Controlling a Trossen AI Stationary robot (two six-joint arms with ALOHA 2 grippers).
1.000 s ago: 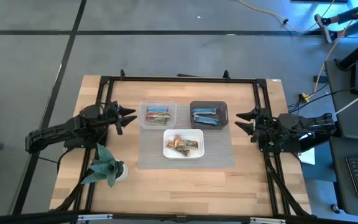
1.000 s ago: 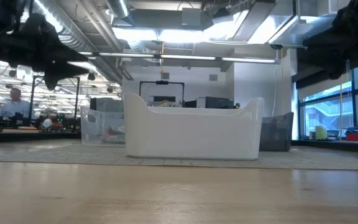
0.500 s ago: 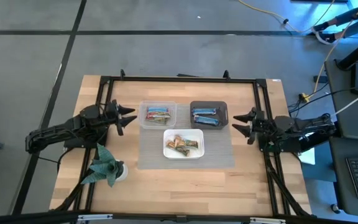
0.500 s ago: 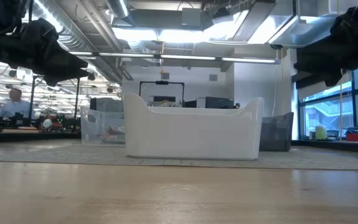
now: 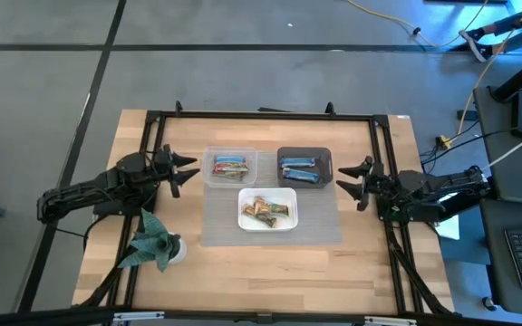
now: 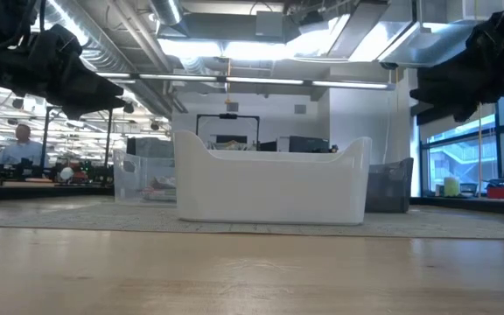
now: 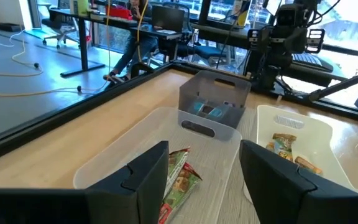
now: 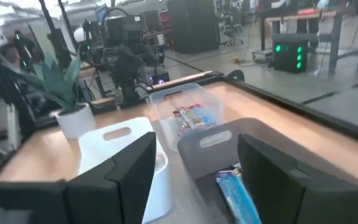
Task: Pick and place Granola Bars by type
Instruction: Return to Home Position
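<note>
**Ana:** Are the small wrapped Granola Bars all sorted now?

**Ben:** I think so. The blue bars lie in the dark grey tub, upper middle of the high view. The red and green bars lie in the clear plastic tub, just left of it. The tan bars lie in the white tub, below those two. I see no bar loose on the wooden table.

**Ana:** And the tools?

**Ben:** The left tool hangs left of the tubs, fingers spread, holding nothing. The right tool hangs right of them, spread and bare too. I guess only sending the arms home is left.

**Ana:** Any words to read?

**Ben:** No. The wrappers are too small to read.
</note>
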